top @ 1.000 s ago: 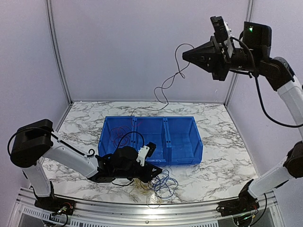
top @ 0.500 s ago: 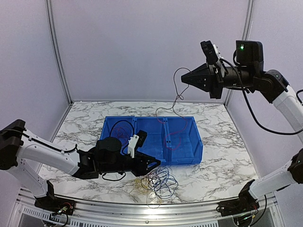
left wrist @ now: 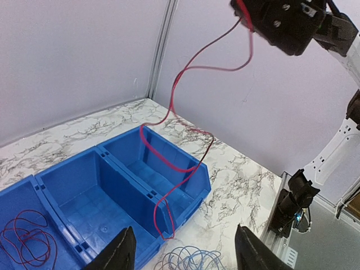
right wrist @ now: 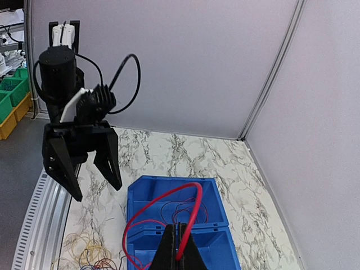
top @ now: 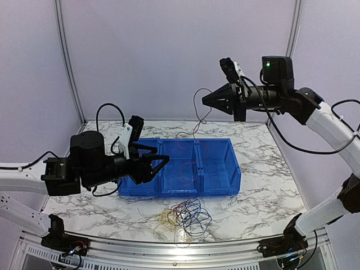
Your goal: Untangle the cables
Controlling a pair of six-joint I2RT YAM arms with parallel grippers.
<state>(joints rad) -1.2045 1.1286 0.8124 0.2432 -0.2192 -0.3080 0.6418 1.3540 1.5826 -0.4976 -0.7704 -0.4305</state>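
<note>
My right gripper [top: 204,101] is high over the back of the table, shut on a red cable [left wrist: 208,68] partway along. That cable hangs in loops above the blue three-part bin [top: 215,185]; its lower end hangs free. In the right wrist view the pads [right wrist: 179,247] pinch the red cable [right wrist: 163,194]. My left gripper [top: 159,169] is raised by the bin's left end, open and empty. A tangle of blue, red and yellow cables [top: 188,216] lies on the marble in front of the bin. A dark red cable [left wrist: 22,236] is coiled in one end compartment.
A metal rail [top: 169,253] runs along the table's near edge. Grey walls with corner posts [top: 67,62] close in the sides and back. The right arm's base [left wrist: 295,197] stands at the near right. Green and yellow crates [right wrist: 11,95] sit outside the cell.
My left gripper has opened, lifted off the tangle and swung up to the left. My right gripper has come down and left with the red cable, whose lower part now hangs over the bin.
</note>
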